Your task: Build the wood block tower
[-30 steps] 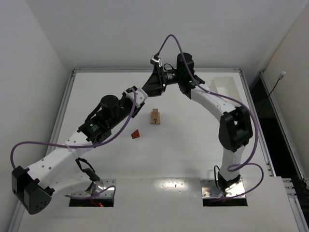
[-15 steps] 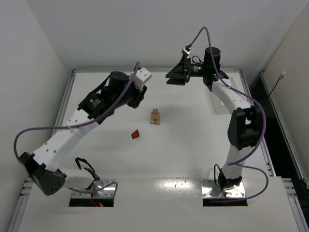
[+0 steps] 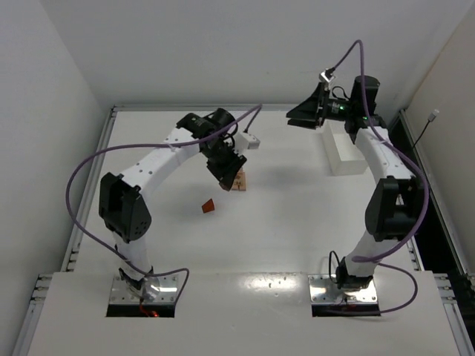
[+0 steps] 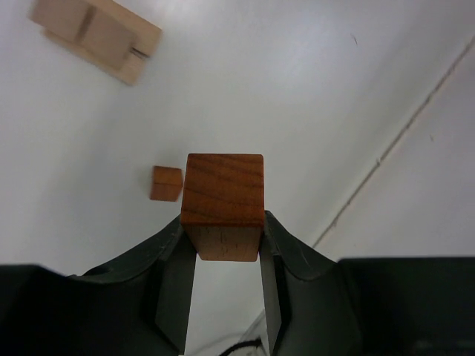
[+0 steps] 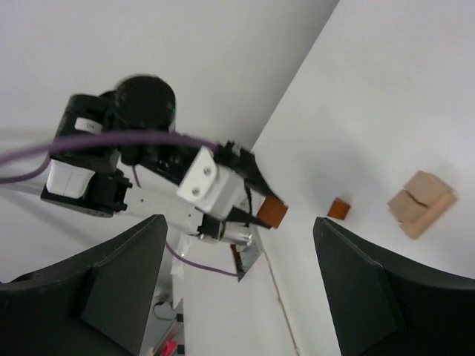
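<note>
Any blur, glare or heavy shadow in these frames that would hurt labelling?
Top external: evenly lit and sharp, soft arm shadows on the table, small glints on the base plates. Left wrist: the reddish-brown block is crisp, its lower face shaded. Right wrist: own fingers are dark and featureless, the tan blocks slightly soft.

No legible text, label, brand, number or sign appears in any view. The reddish-brown wood block [image 4: 223, 189] at the centre of the left wrist view shows bare wood grain only, as do the pale wood blocks [image 4: 96, 33] at upper left.
</note>
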Controlling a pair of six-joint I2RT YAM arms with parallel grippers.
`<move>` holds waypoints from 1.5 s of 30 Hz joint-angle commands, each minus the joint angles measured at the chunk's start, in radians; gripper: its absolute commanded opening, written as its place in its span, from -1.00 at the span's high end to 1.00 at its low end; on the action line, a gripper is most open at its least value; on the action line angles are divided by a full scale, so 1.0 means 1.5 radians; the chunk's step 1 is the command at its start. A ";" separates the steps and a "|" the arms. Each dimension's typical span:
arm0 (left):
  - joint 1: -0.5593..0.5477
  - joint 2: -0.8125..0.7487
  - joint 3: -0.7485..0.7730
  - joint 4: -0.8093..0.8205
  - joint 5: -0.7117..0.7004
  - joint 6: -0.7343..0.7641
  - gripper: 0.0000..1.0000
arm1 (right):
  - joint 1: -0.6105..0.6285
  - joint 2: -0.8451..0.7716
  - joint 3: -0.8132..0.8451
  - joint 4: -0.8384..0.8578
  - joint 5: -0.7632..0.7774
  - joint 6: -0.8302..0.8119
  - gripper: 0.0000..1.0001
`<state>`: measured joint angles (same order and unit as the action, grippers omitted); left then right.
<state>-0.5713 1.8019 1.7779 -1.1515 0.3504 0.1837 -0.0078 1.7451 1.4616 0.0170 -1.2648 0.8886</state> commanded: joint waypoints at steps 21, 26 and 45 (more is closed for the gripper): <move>-0.165 0.092 -0.128 0.048 -0.167 0.164 1.00 | -0.299 -0.107 0.088 -0.266 0.092 -0.277 -0.54; -0.191 0.151 -0.092 0.079 -0.174 0.185 1.00 | -0.299 -0.122 0.076 -0.273 0.092 -0.277 -0.54; -0.224 0.248 -0.065 0.120 -0.149 0.228 0.57 | -0.299 -0.135 0.140 -0.395 0.098 -0.352 -0.57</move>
<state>-0.8974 2.1548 1.6535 -1.0031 0.0853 0.4980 -0.4503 1.5787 1.6165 -0.5491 -1.1122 0.4088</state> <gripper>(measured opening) 0.316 0.776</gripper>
